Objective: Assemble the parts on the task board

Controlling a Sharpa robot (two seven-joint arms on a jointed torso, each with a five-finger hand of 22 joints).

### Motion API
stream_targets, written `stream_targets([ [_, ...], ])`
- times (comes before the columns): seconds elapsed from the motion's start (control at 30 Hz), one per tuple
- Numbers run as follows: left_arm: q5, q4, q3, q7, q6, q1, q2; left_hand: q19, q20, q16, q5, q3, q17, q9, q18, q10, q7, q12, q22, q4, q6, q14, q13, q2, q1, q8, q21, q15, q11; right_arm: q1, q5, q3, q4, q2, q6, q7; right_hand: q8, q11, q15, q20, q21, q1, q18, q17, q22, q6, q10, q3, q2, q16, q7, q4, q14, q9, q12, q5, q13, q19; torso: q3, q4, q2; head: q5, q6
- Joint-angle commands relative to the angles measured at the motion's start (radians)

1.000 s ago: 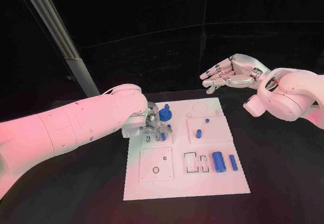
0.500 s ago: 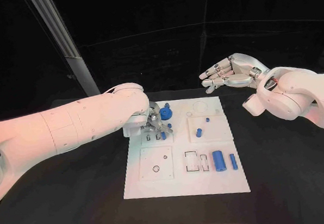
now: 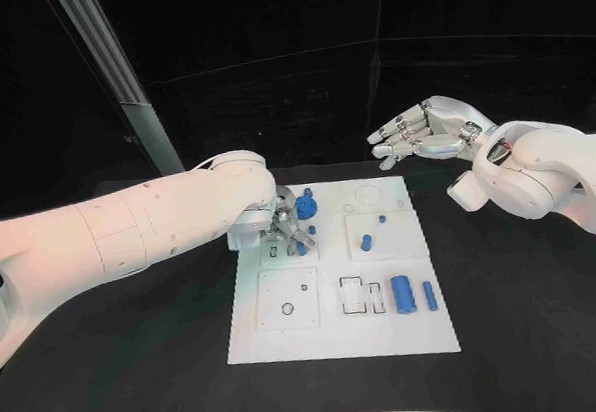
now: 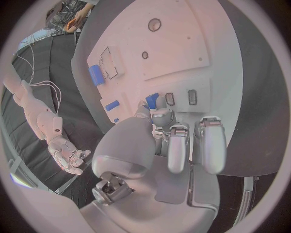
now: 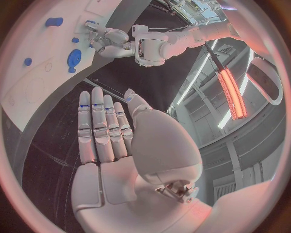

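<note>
While the left hand (image 3: pixel 283 226) works low over the far-left corner of the task board (image 3: pixel 346 346), its fingertips (image 4: pixel 159 116) pinch a small blue peg (image 4: pixel 152 100), long axis roughly upright, beside two small rectangular slots (image 4: pixel 181 98) in the plate. I judge that seating this peg turns on keeping it plumb over its hole. The right hand (image 3: pixel 428 133) hovers well beyond the board's far-right corner, released, fingers straight and together, holding nothing. The board is smooth matte white plastic on the black counter (image 3: pixel 144 384). A blue gear-like part (image 3: pixel 308 206) stands near the left hand; two smooth blue cylinders (image 3: pixel 403 294) lie lengthwise near the front.
</note>
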Motion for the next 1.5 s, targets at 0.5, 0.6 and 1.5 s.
stream_targets([
  [0.5, -0.006, 0.014, 0.000, 0.030, -0.027, 0.001, -0.015, 0.020, -0.013, 0.003, 0.003, 0.273, 0.263, 0.009, -0.015, -0.010, 0.001, -0.029, 0.031, -0.122, -0.034, 0.104, -0.020, -0.011, 0.127, -0.020, -0.004, -0.013, -0.012, 0.002, -0.003, 0.001, -0.009, 0.008, -0.002, 0.003, 0.000, 0.005, 0.000, 0.000, -0.006, 0.009, 0.006, -0.003, -0.001, -0.004, 0.002, 0.006, -0.003, -0.006, 0.004, -0.005, 0.005, 0.000, -0.006, 0.011, -0.002, 0.009, -0.0001, 0.0011, 0.000, -0.001, -0.001],
  [0.6, -0.003, 0.034, 0.000, 0.044, -0.059, 0.001, -0.033, 0.020, -0.010, 0.003, 0.006, 0.442, 0.263, 0.021, -0.015, -0.002, 0.009, -0.034, 0.031, -0.136, -0.032, 0.104, -0.025, -0.075, 0.074, -0.019, -0.006, -0.009, -0.013, 0.002, -0.003, 0.001, -0.012, 0.009, 0.000, 0.002, 0.000, 0.005, 0.001, 0.000, -0.008, 0.005, 0.005, -0.004, -0.001, -0.005, 0.002, 0.007, -0.004, -0.007, 0.005, -0.005, 0.005, 0.000, -0.007, 0.014, -0.002, 0.009, 0.0000, 0.0021, 0.001, -0.002, -0.002],
  [1.5, -0.109, 0.205, -0.002, 0.141, -0.420, -0.064, -0.196, 0.028, -0.010, 0.003, 0.011, 0.851, 0.263, 0.082, -0.017, 0.029, 0.001, -0.016, 0.046, -0.195, -0.029, 0.104, -0.014, -0.233, -0.098, 0.024, -0.003, -0.012, -0.012, 0.002, -0.003, 0.000, -0.034, 0.005, 0.011, 0.004, -0.001, 0.007, 0.002, 0.001, -0.012, -0.004, 0.005, -0.006, -0.001, -0.007, 0.001, 0.009, -0.005, -0.010, 0.006, -0.002, 0.005, -0.001, -0.010, 0.021, -0.002, 0.010, 0.0054, 0.0169, -0.003, -0.003, -0.005],
])
